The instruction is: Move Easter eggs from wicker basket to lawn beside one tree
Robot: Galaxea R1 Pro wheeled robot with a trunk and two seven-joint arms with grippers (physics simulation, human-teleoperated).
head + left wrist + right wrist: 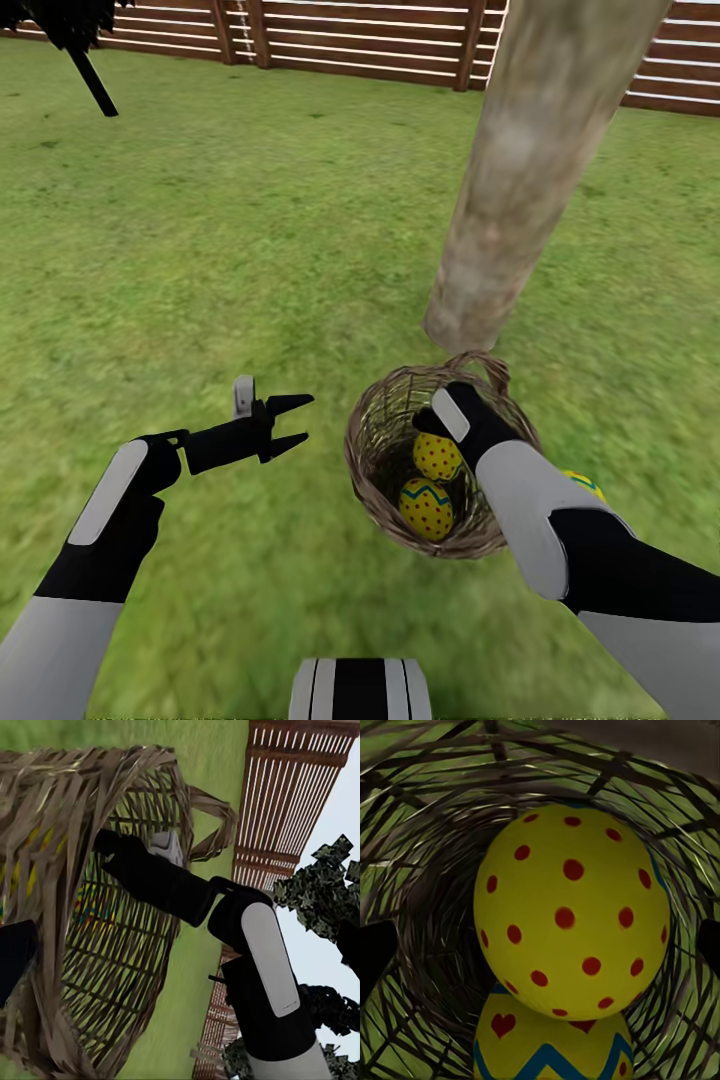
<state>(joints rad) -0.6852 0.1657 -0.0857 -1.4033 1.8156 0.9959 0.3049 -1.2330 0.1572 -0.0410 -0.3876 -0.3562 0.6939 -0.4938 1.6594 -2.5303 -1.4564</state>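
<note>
Far left at the back, a thin dark-leaved tree (85, 60) stands on the lawn (250, 230) before a wooden fence (350, 40). Left gripper (292, 423) hovers over grass just left of the wicker basket (375, 450), fingers spread, holding nothing. The basket sits on the lawn a little in front of the thick pale tree trunk (530, 170), loop handle toward the trunk. Two eggs (437, 456) lie inside, one dotted, the nearer one (426, 508) with a zigzag. Right arm reaches into the basket and hides its own fingers; right wrist view shows the dotted egg (574, 911) close between dark finger edges, grip cannot be told. A third egg (585, 484) peeks out on the grass right of the basket, mostly hidden behind the right forearm.
</note>
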